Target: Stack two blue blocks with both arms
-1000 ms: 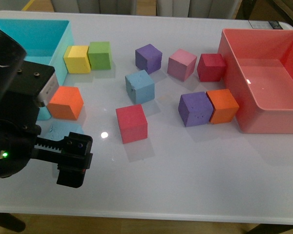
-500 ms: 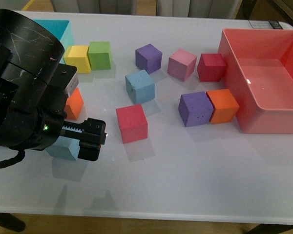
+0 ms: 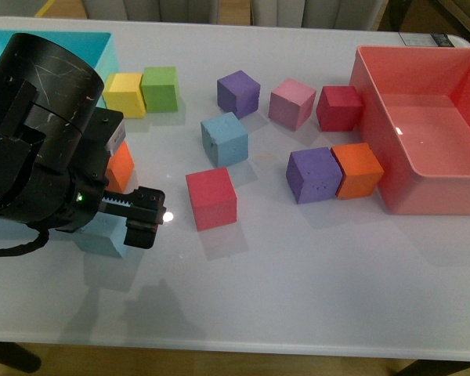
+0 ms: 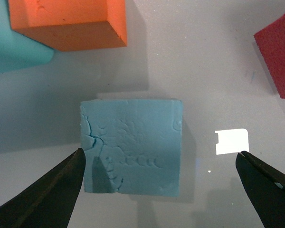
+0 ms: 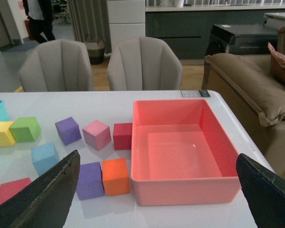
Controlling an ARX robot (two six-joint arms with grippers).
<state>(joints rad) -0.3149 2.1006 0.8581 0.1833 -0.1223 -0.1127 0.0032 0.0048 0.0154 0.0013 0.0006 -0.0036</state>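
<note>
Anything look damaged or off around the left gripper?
The blue block under the open left gripper has a cracked, dented top face near one edge. It also sits off-centre between the jaws, nearer one of them.

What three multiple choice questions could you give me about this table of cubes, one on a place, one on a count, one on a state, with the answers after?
1. Where is the orange cube nearest the red bin?
A. Touching a purple cube. B. Inside the bin. C. Apart from every cube.
2. How many purple cubes are on the table?
A. One. B. Two. C. Four.
3. How do the jaws of the left gripper stand?
A. Shut on the orange cube. B. Open, either side of a blue block. C. Shut on nothing.
Answers:
1 A, their sides meet in the front view.
2 B, one is by the orange cube and the other is near the pink cube.
3 B, the left wrist view shows both tips wide apart with the block between them.
</note>
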